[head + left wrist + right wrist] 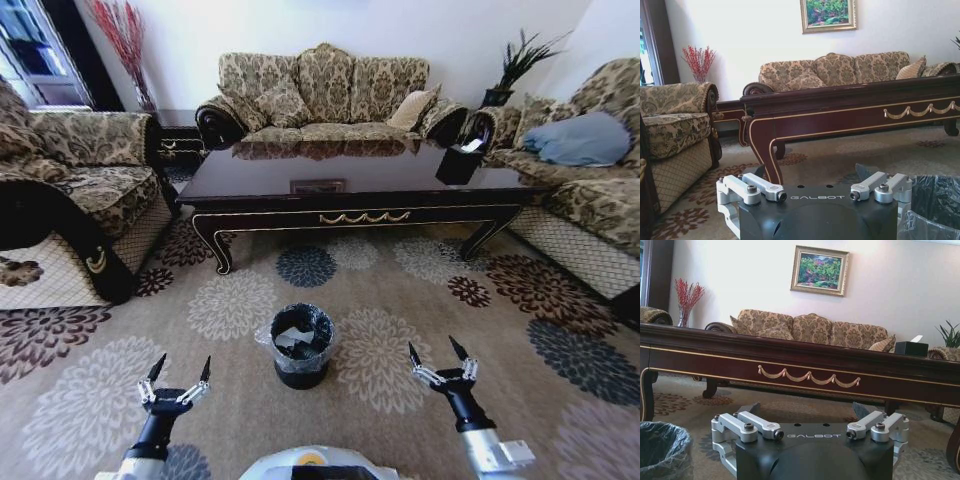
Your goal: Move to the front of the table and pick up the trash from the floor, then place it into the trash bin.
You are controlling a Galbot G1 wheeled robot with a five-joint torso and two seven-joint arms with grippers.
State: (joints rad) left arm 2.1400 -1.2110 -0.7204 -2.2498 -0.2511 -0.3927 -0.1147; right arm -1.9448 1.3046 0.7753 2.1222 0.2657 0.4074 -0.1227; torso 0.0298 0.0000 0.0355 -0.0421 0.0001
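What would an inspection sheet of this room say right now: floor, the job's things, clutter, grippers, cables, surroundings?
Surface: floral carpet, no loose litter seen on it.
Job's things: bin with bag liner stands on the carpet between the grippers; white paper lies inside. Table beyond it.
Clutter: black box on the table's right end.
Grippers: left gripper and right gripper open, empty, low over the carpet.
Cables: nothing seen.
Surroundings: sofas around the table, framed picture, red twigs.
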